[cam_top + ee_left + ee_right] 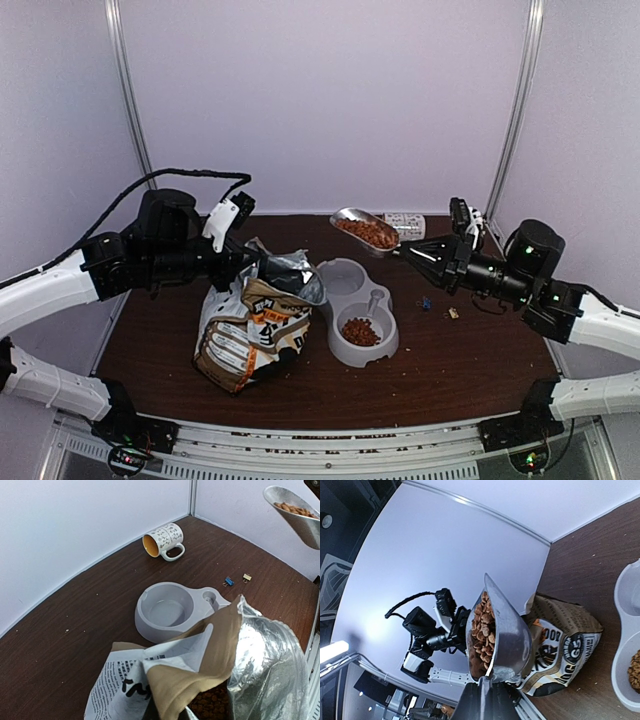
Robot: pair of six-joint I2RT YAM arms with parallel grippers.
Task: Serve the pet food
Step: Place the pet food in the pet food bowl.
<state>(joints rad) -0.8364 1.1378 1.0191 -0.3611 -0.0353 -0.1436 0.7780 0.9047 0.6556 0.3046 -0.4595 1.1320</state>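
The pet food shows as reddish-brown kibble heaped in a metal scoop point(365, 232). My right gripper point(428, 250) is shut on the scoop's handle and holds it above the table, behind the grey double bowl point(372, 298). In the right wrist view the scoop point(512, 630) is tilted on its side with the kibble point(485, 627) still in it. More kibble point(360, 332) lies in the bowl's near compartment; the far compartment point(167, 611) is empty. My left gripper point(243, 265) is shut on the top edge of the open "DOG" bag point(250, 335), with kibble point(210, 702) inside; its fingers are hidden in the left wrist view.
A patterned mug point(162, 540) lies on its side at the back of the table. A blue binder clip point(228, 581) and a gold binder clip point(247, 577) lie right of the bowl. A few crumbs are scattered near the bag. White walls enclose the table.
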